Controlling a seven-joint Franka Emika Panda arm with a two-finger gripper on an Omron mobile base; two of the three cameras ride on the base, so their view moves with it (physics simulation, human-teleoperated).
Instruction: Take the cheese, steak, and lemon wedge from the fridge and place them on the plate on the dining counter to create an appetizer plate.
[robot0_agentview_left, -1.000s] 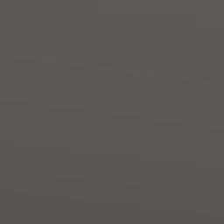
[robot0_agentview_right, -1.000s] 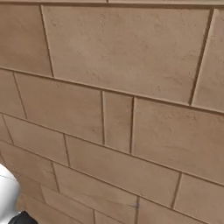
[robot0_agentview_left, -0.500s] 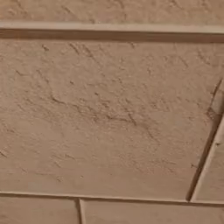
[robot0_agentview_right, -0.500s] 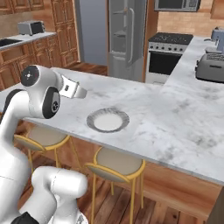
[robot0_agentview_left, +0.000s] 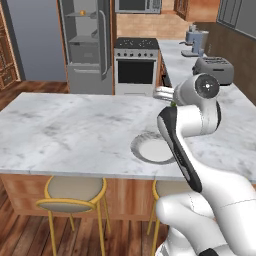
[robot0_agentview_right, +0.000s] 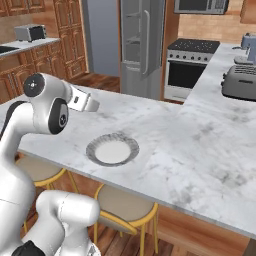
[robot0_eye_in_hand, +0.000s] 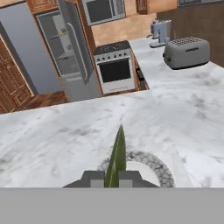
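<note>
Since a second ago both base views have swung from blank grey and a brick wall onto the kitchen, so the cameras moved, not the things; half a second ago the right base view already showed the table and plate much as now.

No brand, label or writing can be read anywhere.

The pincer is clenched on the lemon wedge, a thin yellowish-green sliver standing up between the two dark finger tips in the hand view. In the left base view a speck of green at the wrist is all that can be made out of it. The plate lies just beyond and below the pincer, its pebbled rim curving around a pale centre; the lemon wedge is above its near edge, not resting on it. In the base views the plate sits on the marble table near its front edge, and nothing lies in the part of it that shows.

Beyond the plate, past the far edge of the table, stands the fridge with its door open and grey shelves inside; a small orange thing sits on its top shelf, too small to name. Right of the fridge is a stove, and on the side counter beyond the plate a toaster.
</note>
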